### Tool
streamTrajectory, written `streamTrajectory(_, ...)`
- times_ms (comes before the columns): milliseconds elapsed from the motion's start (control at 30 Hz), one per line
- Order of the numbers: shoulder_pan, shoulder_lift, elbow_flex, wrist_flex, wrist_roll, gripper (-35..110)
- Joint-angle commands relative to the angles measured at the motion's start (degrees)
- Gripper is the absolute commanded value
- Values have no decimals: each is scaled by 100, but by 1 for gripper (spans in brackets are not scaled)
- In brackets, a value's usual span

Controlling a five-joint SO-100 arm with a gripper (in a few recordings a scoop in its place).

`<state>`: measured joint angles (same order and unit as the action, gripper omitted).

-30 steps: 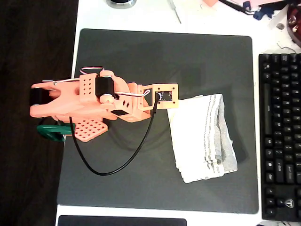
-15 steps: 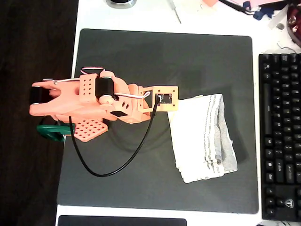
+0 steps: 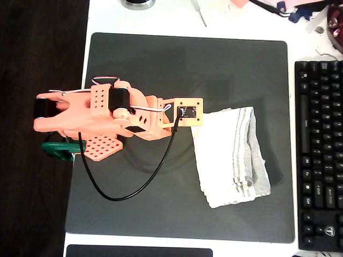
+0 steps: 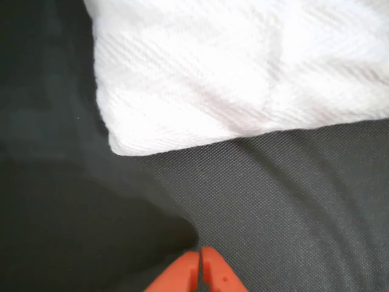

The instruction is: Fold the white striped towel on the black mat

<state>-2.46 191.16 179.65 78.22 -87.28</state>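
Wrist view: the tool [image 4: 199, 271] has its orange tips pressed together, holding nothing, just above the black mat [image 4: 292, 194] near a corner of the white striped towel [image 4: 243, 67]. The towel lies folded on the mat's right half in the overhead view. Risk, as judged: a descent with tips together would push and bunch the layers rather than pinch them.
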Motion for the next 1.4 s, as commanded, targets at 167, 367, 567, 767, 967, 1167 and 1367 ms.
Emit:
streamTrajectory(167,18,132,123,114,0,0)
streamTrajectory(367,44,132,123,114,0,0)
streamTrajectory(567,35,132,123,114,0,0)
streamTrajectory(767,62,132,123,114,0,0)
streamTrajectory(967,79,132,123,114,0,0)
streamTrajectory(1167,88,132,123,114,0,0)
streamTrajectory(1367,105,132,123,114,0,0)
